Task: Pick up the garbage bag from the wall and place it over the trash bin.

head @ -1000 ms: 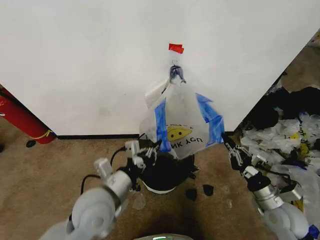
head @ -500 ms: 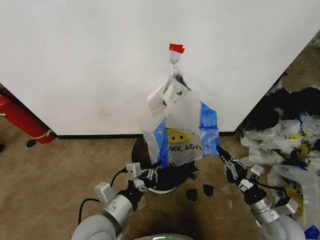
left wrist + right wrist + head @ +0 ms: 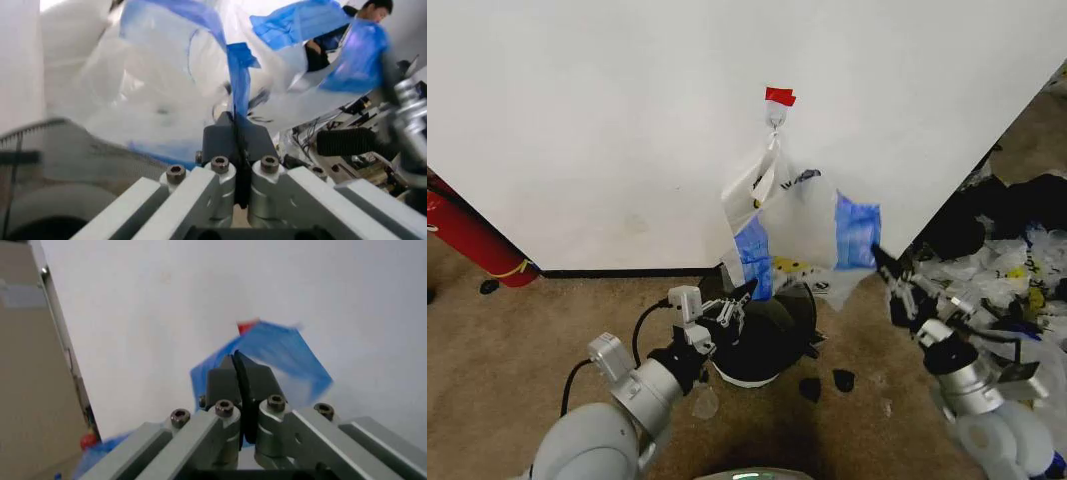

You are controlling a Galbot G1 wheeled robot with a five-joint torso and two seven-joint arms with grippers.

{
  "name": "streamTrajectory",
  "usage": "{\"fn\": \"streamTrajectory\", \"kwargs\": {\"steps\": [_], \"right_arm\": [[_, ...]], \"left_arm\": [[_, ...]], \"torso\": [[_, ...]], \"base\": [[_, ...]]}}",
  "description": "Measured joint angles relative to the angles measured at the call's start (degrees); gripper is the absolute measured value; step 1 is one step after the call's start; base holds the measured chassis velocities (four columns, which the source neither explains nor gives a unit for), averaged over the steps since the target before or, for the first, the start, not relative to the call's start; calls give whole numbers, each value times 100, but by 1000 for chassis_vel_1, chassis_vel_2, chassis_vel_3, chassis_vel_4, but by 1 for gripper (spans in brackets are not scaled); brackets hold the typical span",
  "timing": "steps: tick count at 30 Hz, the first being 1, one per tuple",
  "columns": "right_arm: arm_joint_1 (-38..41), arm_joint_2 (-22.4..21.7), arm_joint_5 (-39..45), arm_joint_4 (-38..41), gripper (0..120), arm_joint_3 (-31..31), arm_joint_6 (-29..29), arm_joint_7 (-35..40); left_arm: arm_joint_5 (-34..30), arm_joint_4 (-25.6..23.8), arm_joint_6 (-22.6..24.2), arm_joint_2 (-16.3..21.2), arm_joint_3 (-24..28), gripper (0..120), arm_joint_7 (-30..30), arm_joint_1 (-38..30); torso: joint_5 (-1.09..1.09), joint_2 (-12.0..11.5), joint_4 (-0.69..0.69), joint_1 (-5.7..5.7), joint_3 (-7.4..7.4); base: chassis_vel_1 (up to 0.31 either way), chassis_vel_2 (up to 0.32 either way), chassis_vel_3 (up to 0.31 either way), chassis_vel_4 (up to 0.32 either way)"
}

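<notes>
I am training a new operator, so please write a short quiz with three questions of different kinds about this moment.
1. True or false: the thin see-through plastic garbage bag with blue handles hangs from the small metal hook on the plain white wall.
2. Which gripper pinches the bag's blue strip nearest the round dark trash bin? A) left gripper B) right gripper C) none
3. Fill in: the tape strip above the hook is ____.

Key: 1 true; 2 A, its jaws closed on the strip in the left wrist view; 3 red.
</notes>
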Motion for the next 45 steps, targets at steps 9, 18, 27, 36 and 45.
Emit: {"fn": "streamTrajectory", "kwargs": {"steps": [9, 18, 27, 36, 45], "right_arm": [[321, -772, 868, 859, 0, 166, -351, 869], [664, -1694, 2284, 1297, 0, 533, -448, 1682], [802, -2346, 3749, 1304, 0, 1454, -571, 2111], [774, -2668, 5331, 1289, 0, 2126, -899, 2327], [681, -2358, 4888, 1277, 0, 1653, -1143, 2334]], "left_arm": [[-1541, -2, -26, 936, -903, 0, -361, -1718], [-2432, 8, -14, 1328, -2341, 0, -306, -1807], [-3412, 13, -4, 1680, -3028, 0, -371, -2359], [-4378, 15, 87, 2175, -4252, 0, -424, -2178], [-4223, 28, 212, 1856, -4458, 0, -530, -1374]], "torso": [[3, 0, -2, 0, 0], [1, 0, 0, 0, 0], [3, 0, -2, 0, -1], [3, 1, 0, -1, -1], [4, 2, 0, -1, -1]], "base": [[0, 0, 0, 0], [0, 0, 0, 0], [0, 0, 0, 0], [0, 0, 0, 0], [0, 0, 0, 0]]}}
